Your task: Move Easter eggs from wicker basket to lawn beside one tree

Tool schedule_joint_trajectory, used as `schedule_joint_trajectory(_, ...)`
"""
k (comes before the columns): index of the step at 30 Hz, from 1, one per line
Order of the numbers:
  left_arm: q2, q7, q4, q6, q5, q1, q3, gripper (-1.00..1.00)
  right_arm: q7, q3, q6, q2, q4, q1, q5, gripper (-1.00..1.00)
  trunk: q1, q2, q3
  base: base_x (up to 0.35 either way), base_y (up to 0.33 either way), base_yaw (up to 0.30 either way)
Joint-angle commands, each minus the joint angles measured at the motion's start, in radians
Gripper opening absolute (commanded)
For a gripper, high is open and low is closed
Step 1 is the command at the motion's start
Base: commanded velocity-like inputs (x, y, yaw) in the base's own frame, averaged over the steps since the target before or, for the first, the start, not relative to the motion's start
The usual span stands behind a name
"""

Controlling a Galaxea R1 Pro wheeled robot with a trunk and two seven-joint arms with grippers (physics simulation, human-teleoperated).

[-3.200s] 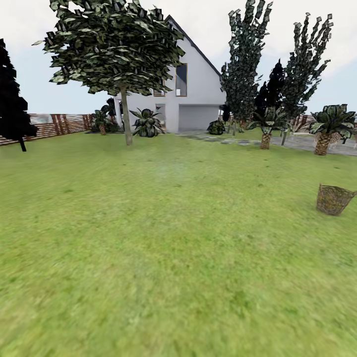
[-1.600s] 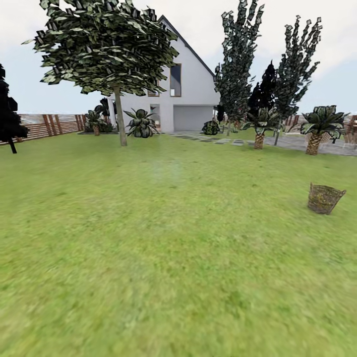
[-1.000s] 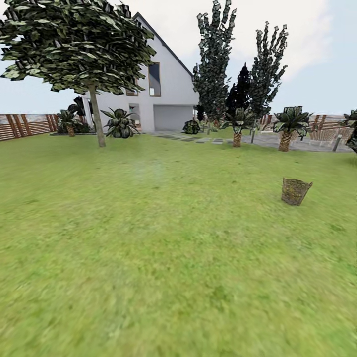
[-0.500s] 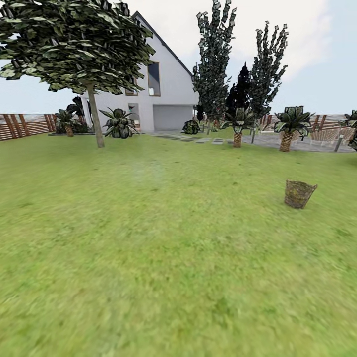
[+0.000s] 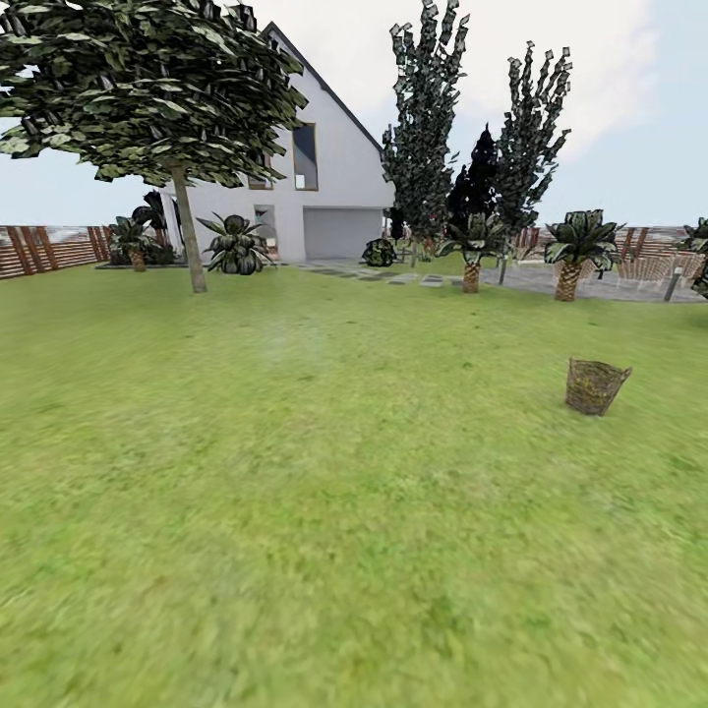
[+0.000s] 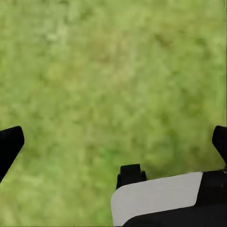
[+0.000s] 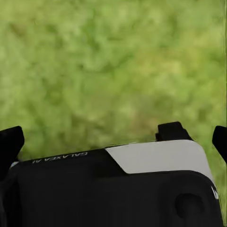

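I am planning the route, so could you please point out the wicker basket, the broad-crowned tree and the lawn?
wicker basket [image 5: 594, 387]: head view, on its woven side.
tree [image 5: 188, 231]: head view, on its bare trunk.
lawn [image 5: 324, 472]: head view, on open grass.

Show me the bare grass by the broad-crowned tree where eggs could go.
Open lawn runs from the wicker basket across to the tree, bare on the trunk's near side. Behind it is tighter: a leafy shrub, the fence and the house close in.
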Motion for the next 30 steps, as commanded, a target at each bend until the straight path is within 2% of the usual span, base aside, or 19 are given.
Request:
schedule_joint_trajectory(1, 0.003, 0.001, -0.005, 0.007, -0.01, -0.006, -0.004, 1.0, -0.002, -0.007, 0.014, -0.003, -0.008, -0.012, -0.009, 1.0, 0.0, -0.001, -0.001, 0.0, 0.0, 0.0)
schedule_joint_trajectory(3, 0.012, 0.003, -0.008, -0.001, -0.01, -0.019, -0.003, 1.0, -0.009, -0.008, 0.017, -0.015, -0.014, -0.024, -0.012, 1.0, 0.0, -0.001, -0.001, 0.0, 0.0, 0.0)
schedule_joint_trajectory(5, 0.032, 0.004, -0.006, -0.027, -0.009, -0.036, 0.0, 1.0, -0.015, -0.011, 0.0, -0.032, -0.018, -0.03, -0.015, 1.0, 0.0, -0.001, -0.001, 0.0, 0.0, 0.0)
schedule_joint_trajectory(9, 0.047, 0.006, -0.004, -0.063, -0.005, -0.045, 0.002, 1.0, -0.017, -0.016, -0.03, -0.044, -0.024, -0.04, -0.018, 1.0, 0.0, -0.001, -0.001, 0.0, 0.0, 0.0)
schedule_joint_trajectory(10, 0.049, 0.007, -0.004, -0.069, -0.003, -0.048, 0.003, 1.0, -0.017, -0.022, -0.027, -0.047, -0.036, -0.057, -0.02, 1.0, 0.0, -0.001, -0.001, 0.0, 0.0, 0.0)
schedule_joint_trajectory(15, 0.052, 0.008, 0.015, -0.093, -0.002, -0.049, 0.0, 1.0, -0.018, -0.027, -0.027, -0.037, -0.055, -0.078, -0.02, 1.0, 0.0, -0.001, -0.001, 0.0, 0.0, 0.0)
schedule_joint_trajectory(19, 0.057, 0.007, 0.038, -0.112, -0.001, -0.05, 0.0, 1.0, -0.013, -0.027, -0.041, -0.045, -0.054, -0.079, -0.021, 1.0, 0.0, -0.001, -0.001, 0.0, 0.0, -0.036)
schedule_joint_trajectory(24, 0.059, 0.007, 0.057, -0.135, -0.002, -0.05, -0.003, 1.0, -0.016, -0.026, -0.046, -0.036, -0.05, -0.079, -0.024, 1.0, 0.0, -0.001, -0.001, 0.0, 0.0, -0.216)
schedule_joint_trajectory(30, 0.053, 0.005, 0.059, -0.136, -0.004, -0.05, -0.003, 1.0, -0.017, -0.037, -0.047, -0.039, -0.049, -0.079, -0.024, 1.0, -0.004, 0.006, 0.002, 0.0, 0.0, -0.269)
